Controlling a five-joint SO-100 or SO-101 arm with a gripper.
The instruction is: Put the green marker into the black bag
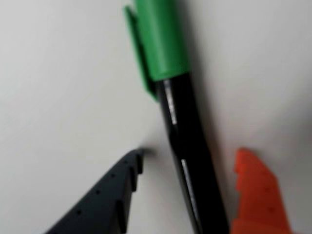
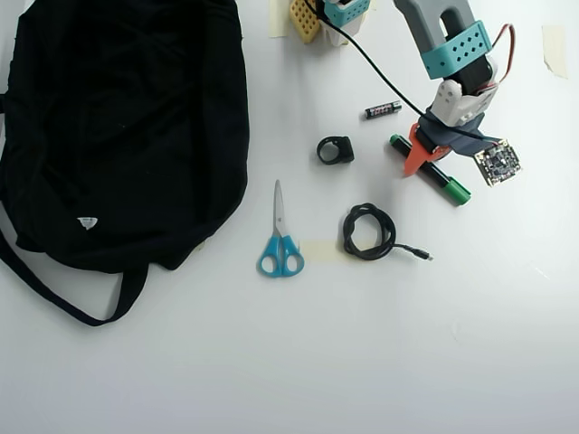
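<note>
On the white table (image 2: 271, 362), the large soft black fabric bag (image 2: 127, 127) lies far left in the overhead view; blue-handled scissors (image 2: 280, 237) and a coiled black cable (image 2: 369, 231) sit mid-table; at right, my claw (image 1: 187, 158) straddles the black-barrelled, green-capped marker (image 1: 183, 126), fingers apart, not yet clamped.

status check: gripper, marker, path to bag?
Gripper open, fingers either side of the green marker, not closed yet. Marker flat on table. Black bag far left in overhead view; scissors, cable and black ring lie between.
</note>
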